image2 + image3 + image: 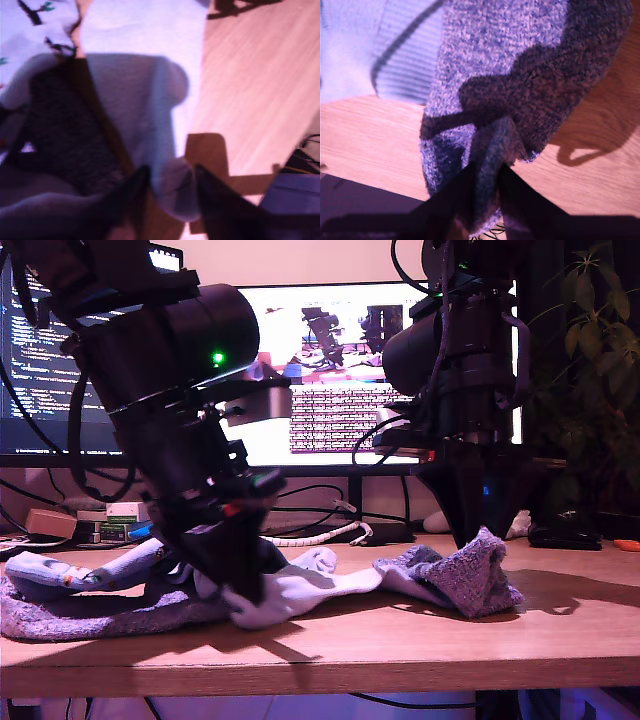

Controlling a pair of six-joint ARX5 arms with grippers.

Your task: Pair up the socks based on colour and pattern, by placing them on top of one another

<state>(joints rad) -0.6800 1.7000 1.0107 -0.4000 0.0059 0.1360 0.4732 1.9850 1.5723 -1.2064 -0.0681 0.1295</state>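
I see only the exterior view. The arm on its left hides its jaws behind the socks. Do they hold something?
Observer: Yes. The first wrist view shows my first gripper shut on one end of the white sock.
Operator: And the other arm?
Observer: My second gripper pinches a fold of the fuzzy grey sock.
Operator: Is another sock caught in that pinch?
Observer: No, only grey knit is between the jaws; bare table lies beside the fold.
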